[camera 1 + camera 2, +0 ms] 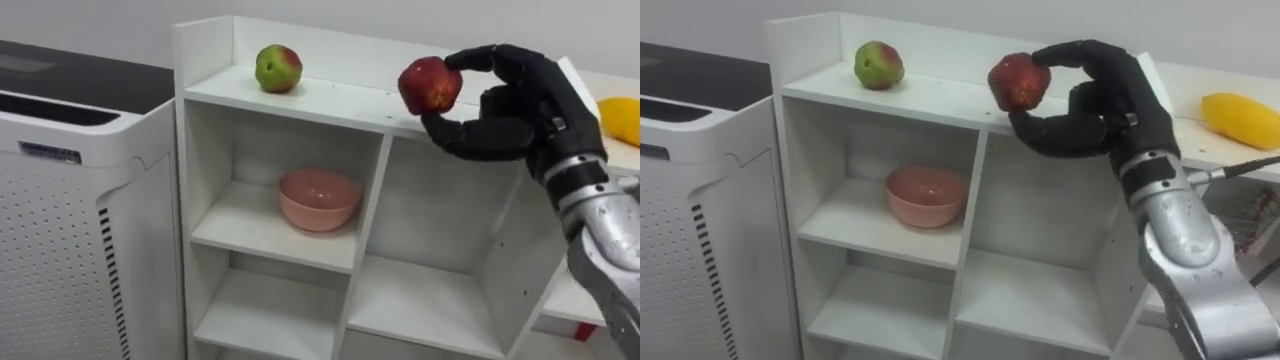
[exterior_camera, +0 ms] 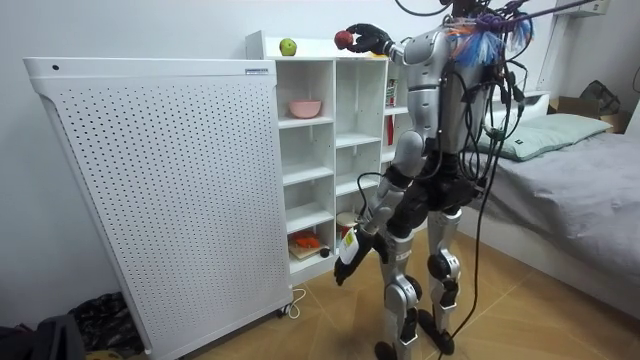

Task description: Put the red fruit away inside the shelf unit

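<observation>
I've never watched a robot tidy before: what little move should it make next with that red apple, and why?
Probably lower the right hand a little and set the round red apple on the white cabinet's top shelf, beside the green-red apple. The red one is pinched in the air just above that shelf, near its front edge.

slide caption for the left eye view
Right hand holds a red apple over the white shelf top, near a green apple.

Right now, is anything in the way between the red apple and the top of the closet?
Nothing visible. The right hand pinches the red apple over a bare stretch of the top shelf; the green apple sits apart, leftward.
</observation>
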Controlling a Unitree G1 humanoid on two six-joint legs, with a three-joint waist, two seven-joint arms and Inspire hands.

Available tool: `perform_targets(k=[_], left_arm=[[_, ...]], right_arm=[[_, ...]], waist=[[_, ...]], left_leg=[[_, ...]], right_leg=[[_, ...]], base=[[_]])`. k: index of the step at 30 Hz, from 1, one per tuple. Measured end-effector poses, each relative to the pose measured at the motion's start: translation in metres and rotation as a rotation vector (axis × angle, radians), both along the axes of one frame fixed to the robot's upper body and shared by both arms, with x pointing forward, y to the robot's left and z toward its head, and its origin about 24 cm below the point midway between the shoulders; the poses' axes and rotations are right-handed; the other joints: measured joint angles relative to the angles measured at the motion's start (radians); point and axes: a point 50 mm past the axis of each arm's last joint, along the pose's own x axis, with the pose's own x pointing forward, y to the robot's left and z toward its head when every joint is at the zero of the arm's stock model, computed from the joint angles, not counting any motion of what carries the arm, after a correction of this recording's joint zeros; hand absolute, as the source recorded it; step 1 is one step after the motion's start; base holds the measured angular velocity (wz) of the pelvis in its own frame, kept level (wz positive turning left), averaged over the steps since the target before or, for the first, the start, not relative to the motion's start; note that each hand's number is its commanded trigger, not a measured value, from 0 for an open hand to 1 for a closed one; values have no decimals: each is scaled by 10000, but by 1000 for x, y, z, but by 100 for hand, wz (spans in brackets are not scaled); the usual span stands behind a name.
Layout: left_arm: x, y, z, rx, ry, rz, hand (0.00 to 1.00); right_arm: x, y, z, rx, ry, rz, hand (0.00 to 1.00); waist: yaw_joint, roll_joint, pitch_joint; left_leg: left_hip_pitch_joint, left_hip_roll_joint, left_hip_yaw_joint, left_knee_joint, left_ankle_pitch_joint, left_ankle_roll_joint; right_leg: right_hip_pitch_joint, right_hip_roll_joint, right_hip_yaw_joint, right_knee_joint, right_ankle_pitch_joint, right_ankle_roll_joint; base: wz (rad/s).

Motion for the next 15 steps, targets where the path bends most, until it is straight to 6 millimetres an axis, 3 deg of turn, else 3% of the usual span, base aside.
perform_targets(k=[5, 9, 15], left_arm=[[5, -2, 0, -88, -161, -53, 0], [6, -3, 0, -137, -189, -17, 0], [2, -11, -3, -132, -25, -368, 0]], right_arm=[[-14, 9, -5, -78, -86, 664, 100], [-18, 21, -9, 400, -124, 1056, 100], [-29, 43, -51, 755, 1284, 2075, 100]], waist=[[-62, 236, -29], [-69, 294, -69], [-34, 311, -59]], left_leg=[[0, 19, 223, -53, -5, 11], [66, 80, 389, -91, -16, -7], [57, 131, 416, -76, -39, -41]], right_leg=[[-149, 14, 229, 123, 14, -16], [-153, 84, 381, 118, 30, -40], [-167, 131, 410, 117, 38, -53]], base=[[-13], [-12], [-1]])
